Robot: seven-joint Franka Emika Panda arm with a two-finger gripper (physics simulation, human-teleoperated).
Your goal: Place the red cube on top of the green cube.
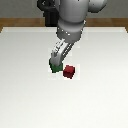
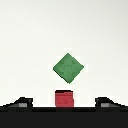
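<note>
Red matte cube [image 2: 64,98]: I see it between my gripper's [image 2: 64,103] spread, unclenched fingers [image 2: 19,103].
Green matte cube [image 2: 68,68]: near mid-tabletop [image 1: 30,90], just beside red.

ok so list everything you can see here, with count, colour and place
red cube: one, dark red, on the table, on the exterior view's right of the green cube, apart from it
green cube: one, dark green, on the table, partly hidden by the arm in the exterior view
table: one, white, under both cubes
arm: one, white and grey, reaching down over the cubes
gripper: one, dark fingertips, jaws open either side of the red cube
</note>
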